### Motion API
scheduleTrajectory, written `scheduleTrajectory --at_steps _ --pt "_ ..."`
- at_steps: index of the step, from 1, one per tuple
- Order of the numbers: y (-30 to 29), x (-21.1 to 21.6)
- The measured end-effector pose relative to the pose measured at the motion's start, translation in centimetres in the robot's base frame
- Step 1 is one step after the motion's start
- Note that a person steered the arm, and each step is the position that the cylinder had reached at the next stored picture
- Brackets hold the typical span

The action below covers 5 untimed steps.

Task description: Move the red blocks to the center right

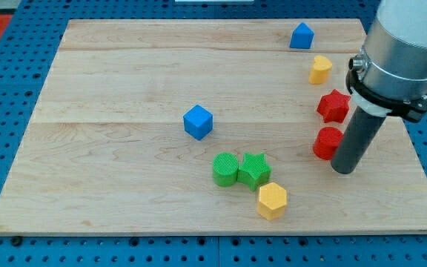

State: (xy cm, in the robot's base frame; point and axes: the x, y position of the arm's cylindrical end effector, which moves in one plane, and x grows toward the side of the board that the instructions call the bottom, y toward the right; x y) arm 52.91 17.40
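A red star block (333,106) lies at the view's right, about mid height of the wooden board (124,81). A red round block (326,142) lies just below it. My tip (342,168) stands right against the round red block's lower right side. The dark rod rises from it to the arm's grey body at the view's top right.
A blue cube (198,122) sits near the middle. A green round block (225,169) and a green star (254,170) touch below it, with a yellow hexagon (271,200) under them. A blue block (301,36) and a yellow block (319,70) lie at the upper right.
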Motion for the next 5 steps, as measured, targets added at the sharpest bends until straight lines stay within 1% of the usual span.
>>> scheduleTrajectory --at_steps 1,2,3,4,5 --pt "-6.0 -0.3" --pt "-8.8 -0.8" --pt "-6.7 -2.9" --pt "-4.0 -3.6" --pt "-3.9 -2.6"
